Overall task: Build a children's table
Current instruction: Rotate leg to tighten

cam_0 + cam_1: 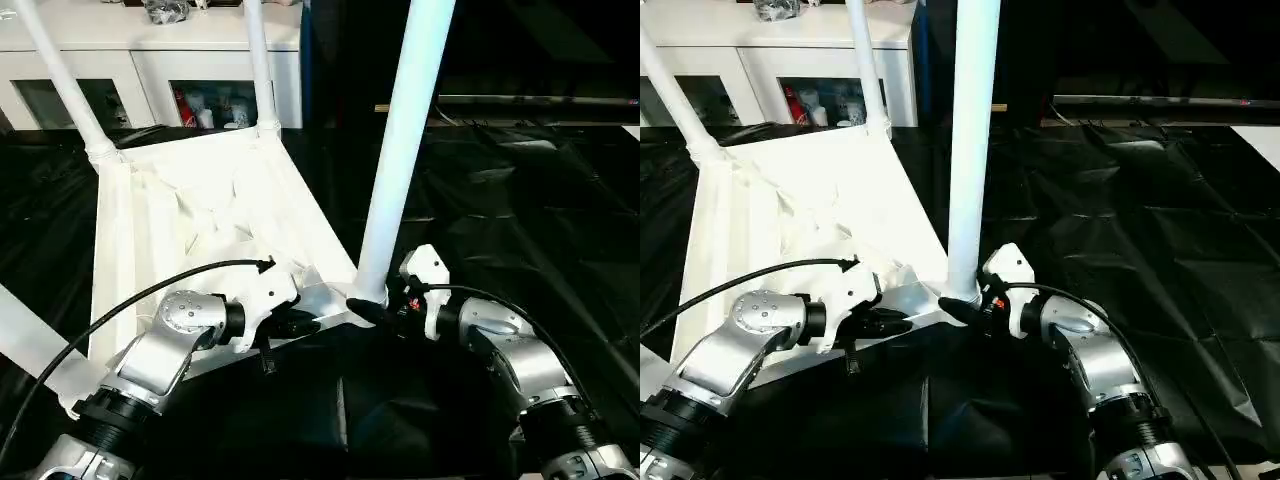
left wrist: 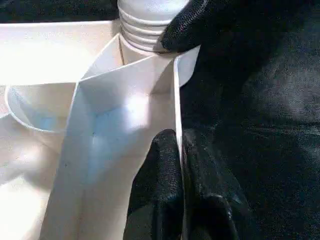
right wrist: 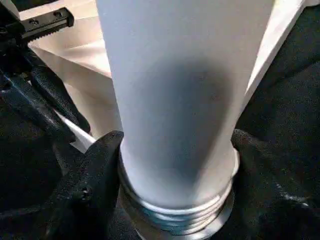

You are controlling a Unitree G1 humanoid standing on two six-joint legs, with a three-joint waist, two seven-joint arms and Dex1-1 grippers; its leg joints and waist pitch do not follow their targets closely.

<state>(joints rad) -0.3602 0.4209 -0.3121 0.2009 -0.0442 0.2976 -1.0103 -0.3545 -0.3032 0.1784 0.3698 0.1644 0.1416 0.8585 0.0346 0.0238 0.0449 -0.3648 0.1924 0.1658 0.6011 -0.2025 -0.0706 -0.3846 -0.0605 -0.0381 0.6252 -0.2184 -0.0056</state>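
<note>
The white table top [image 1: 150, 230] lies upside down on a black sheet, rim upward. Two legs [image 1: 258, 60] stand in its far corner sockets, and another leg [image 1: 25, 345] crosses the near left. A fourth leg [image 1: 405, 130] stands upright in the near right corner socket. My right gripper [image 1: 372, 300] is shut on this leg's threaded base [image 3: 180, 210], one finger [image 3: 95, 175] on each side. Just left of that corner, my left gripper [image 1: 300, 322] is shut on the top's near rim [image 2: 175, 95], which is pinched between its fingers [image 2: 160, 170].
A white cabinet [image 1: 150, 70] with glass-front shelves stands behind the table top. Crinkled black sheeting [image 1: 520, 200] covers the floor to the right and front. Black cables [image 1: 150, 285] run along both silver forearms.
</note>
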